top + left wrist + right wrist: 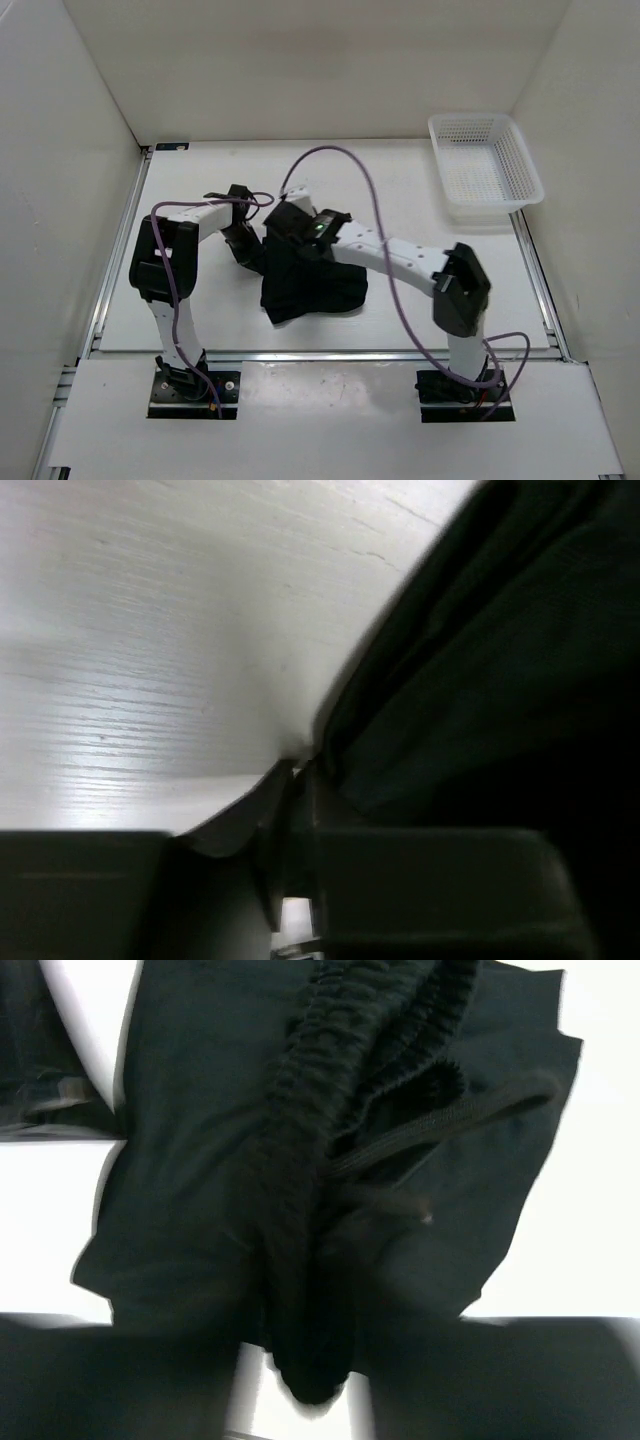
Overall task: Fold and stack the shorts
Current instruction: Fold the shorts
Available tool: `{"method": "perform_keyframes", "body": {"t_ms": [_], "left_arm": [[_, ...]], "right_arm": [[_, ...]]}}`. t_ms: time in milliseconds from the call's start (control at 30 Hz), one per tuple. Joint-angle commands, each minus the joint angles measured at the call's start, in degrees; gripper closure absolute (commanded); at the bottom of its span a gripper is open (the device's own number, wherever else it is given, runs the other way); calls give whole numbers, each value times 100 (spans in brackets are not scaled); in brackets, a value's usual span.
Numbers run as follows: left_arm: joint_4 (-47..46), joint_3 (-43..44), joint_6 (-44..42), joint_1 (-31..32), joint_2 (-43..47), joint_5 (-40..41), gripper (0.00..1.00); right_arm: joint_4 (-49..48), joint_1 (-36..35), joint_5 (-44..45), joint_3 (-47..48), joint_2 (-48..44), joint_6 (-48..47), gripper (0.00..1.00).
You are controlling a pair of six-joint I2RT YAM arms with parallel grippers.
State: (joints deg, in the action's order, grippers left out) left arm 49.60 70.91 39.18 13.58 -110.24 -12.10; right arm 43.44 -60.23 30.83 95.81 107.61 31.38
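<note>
The black shorts [312,285] hang and lie in a crumpled heap at the middle of the table. My right gripper [290,226] is partly open around the bunched elastic waistband [300,1210], which runs down between its jaws [310,1360]; a thin drawstring loop [450,1120] shows beside it. My left gripper [246,240] is at the left edge of the shorts, low over the table. In the left wrist view the jaws [295,780] are closed together on a thin edge of the black fabric [480,680].
A white mesh basket [484,165] stands at the back right of the table, apart from the shorts. White walls enclose the table on three sides. A purple cable [370,200] arcs over the right arm.
</note>
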Motion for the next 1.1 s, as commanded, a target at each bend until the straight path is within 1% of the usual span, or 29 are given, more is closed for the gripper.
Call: {"method": "perform_keyframes", "body": {"t_ms": [0,33,67,100,133,167,200,267,300,333,367,400,467,500,567,600,633,667,700,733,767,800,833,900,1000,1067], "left_arm": [[-241,-235,107,-92,229,217,74],[-241,-236,108,-171,309,217,64],[-241,-288,108,-268,466,217,46],[-241,-289,108,-486,555,217,39],[-180,-289,55,-593,634,217,37],[-23,-289,-24,-698,713,321,36],[83,-141,-77,-865,879,383,35],[416,35,-165,-928,1038,680,35],[514,237,-217,-997,1204,787,35],[593,343,-296,-998,1284,875,35],[681,448,-297,-998,1355,1093,35],[874,693,-358,-841,1408,1209,35],[1042,932,-533,-630,1469,1402,36],[1042,1011,-621,-507,1470,1403,36],[1095,1178,-832,-68,1470,1246,36],[1095,1231,-833,290,1409,1245,34],[1147,1336,-885,477,1356,1184,30],[1148,1389,-886,670,1277,1183,21],[1209,1468,-886,846,1181,1340,16],[1262,1660,-825,1178,936,1463,8],[1262,1793,-737,1312,777,1586,8],[1454,1942,-675,1409,601,1857,8],[1543,2266,-605,1575,269,1982,8],[1596,2523,-465,1639,-23,2237,11],[1596,2813,-464,1691,-471,2238,17],[1596,2980,-464,1691,-778,2046,24]], "right_arm": [[480,-392,363,929,514,-210,30],[481,-463,362,1000,515,-211,0],[481,-525,362,1053,463,-298,0],[481,-525,362,1054,384,-299,0],[481,-525,362,993,288,-299,0],[412,-464,301,905,-1,-220,0],[411,-411,240,600,-169,-159,0],[209,-192,117,151,-731,86,0],[148,-95,55,-417,-933,184,0],[-18,114,-128,-727,-1309,272,2],[-98,238,-243,-1035,-1478,368,6],[-169,492,-375,-1630,-1776,587,7],[-248,774,-691,-2160,-2032,808,11],[-327,906,-979,-2642,-2147,991,11],[-485,1232,-1227,-3066,-2507,1133,11],[-538,1441,-1333,-3399,-2708,1186,11],[-591,1531,-1499,-3524,-2789,1248,11],[-591,1618,-1562,-3621,-2859,1248,11],[-591,1767,-1562,-3692,-2947,1248,10],[-591,1830,-1641,-3753,-2948,1248,10],[-591,1882,-1642,-3806,-3009,1248,10],[-591,1935,-1702,-3807,-3009,1248,8],[-591,1997,-1703,-3807,-3009,1196,8],[-591,2049,-1703,-3807,-3062,1195,8],[-591,2050,-1703,-3754,-3132,1195,8],[-538,2103,-1703,-3754,-3202,1195,8]]}}
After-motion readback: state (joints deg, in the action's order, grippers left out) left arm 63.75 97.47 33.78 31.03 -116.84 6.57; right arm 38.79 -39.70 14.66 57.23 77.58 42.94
